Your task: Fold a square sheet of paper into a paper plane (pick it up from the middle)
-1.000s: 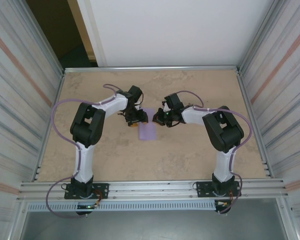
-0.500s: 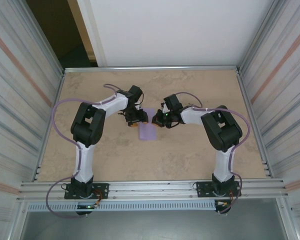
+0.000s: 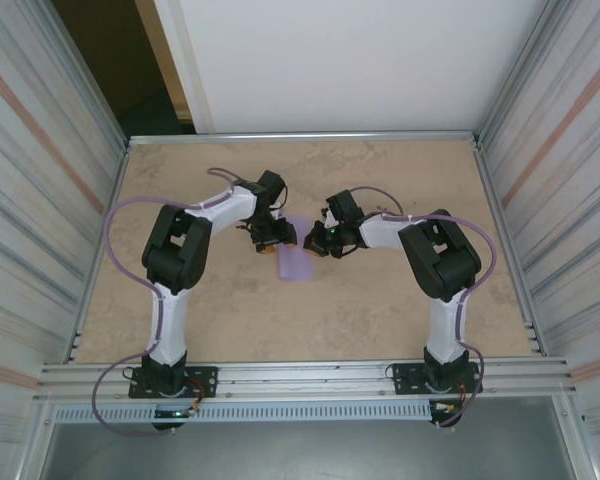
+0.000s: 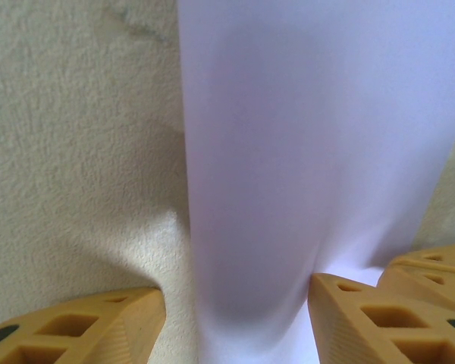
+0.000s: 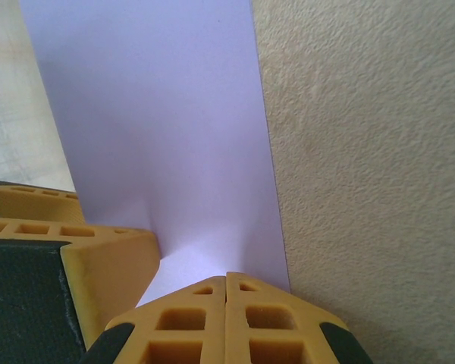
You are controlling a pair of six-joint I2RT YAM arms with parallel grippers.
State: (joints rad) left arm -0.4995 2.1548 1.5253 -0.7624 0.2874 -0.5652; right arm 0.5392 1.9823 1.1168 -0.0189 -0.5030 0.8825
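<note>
The lavender sheet of paper (image 3: 297, 262) lies on the table as a long narrow rectangle between the two grippers. My left gripper (image 3: 276, 241) is at the sheet's left edge, about midway along its length. In the left wrist view the left gripper (image 4: 239, 303) is open astride the paper (image 4: 303, 136): the left fingertip (image 4: 98, 326) rests on bare table and the right one on the paper. My right gripper (image 3: 320, 240) is at the sheet's right edge. In the right wrist view the right gripper (image 5: 226, 279) is shut, its joined tips down on the paper (image 5: 159, 114).
The beige tabletop (image 3: 380, 310) is bounded by a metal rail at the near edge (image 3: 300, 375) and by ribbed side walls (image 3: 40, 200). Purple cables loop off both arms. The two grippers' yellow fingers sit close together about midway along the paper.
My right gripper has edged a little to the left, closer to the paper and the left gripper. The left arm and the paper look unchanged.
</note>
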